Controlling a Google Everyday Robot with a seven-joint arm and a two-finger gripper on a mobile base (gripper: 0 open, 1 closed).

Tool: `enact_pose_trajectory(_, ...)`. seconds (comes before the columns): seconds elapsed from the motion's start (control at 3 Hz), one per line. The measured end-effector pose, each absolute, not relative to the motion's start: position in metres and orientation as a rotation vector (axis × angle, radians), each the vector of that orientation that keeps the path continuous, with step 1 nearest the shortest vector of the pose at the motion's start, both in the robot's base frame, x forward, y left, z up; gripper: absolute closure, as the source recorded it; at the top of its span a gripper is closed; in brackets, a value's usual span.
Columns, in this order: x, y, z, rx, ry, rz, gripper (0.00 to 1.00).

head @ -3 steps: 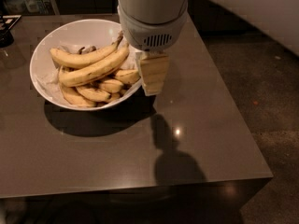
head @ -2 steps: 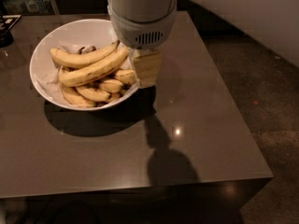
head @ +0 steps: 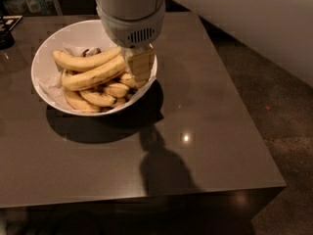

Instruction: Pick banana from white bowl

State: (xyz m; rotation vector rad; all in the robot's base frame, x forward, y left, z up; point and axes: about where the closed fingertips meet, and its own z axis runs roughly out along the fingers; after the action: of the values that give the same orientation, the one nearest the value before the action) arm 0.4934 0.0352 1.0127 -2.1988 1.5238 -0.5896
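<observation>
The white bowl stands at the back left of the dark table and holds several bananas on crumpled paper. The banana, long, thick and yellow, lies across the middle of the pile. A slimmer long banana lies just behind it. Shorter bananas lie in front. My gripper hangs under the grey wrist housing, inside the bowl's right side. It sits at the right end of the banana and hides that tip. Whether it touches the banana cannot be told.
The brown table has its right edge and front edge close by, with dark floor beyond. A black object sits at the table's far left. The arm's shadow falls in front of the bowl.
The gripper has moved left from beside the bowl's right rim to over the bowl, at the right end of the bananas. The bowl and bananas have not shifted.
</observation>
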Motion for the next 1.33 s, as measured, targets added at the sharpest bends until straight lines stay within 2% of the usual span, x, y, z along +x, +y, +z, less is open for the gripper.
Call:
enact_pose_trajectory(0.33, 0.496, 0.048, 1.004, -2.270, 1.462, -0.596, 0.41)
enact_pose_trajectory(1.33, 0.518, 0.076, 0.985, -2.441, 1.299, -0.655, 0.42)
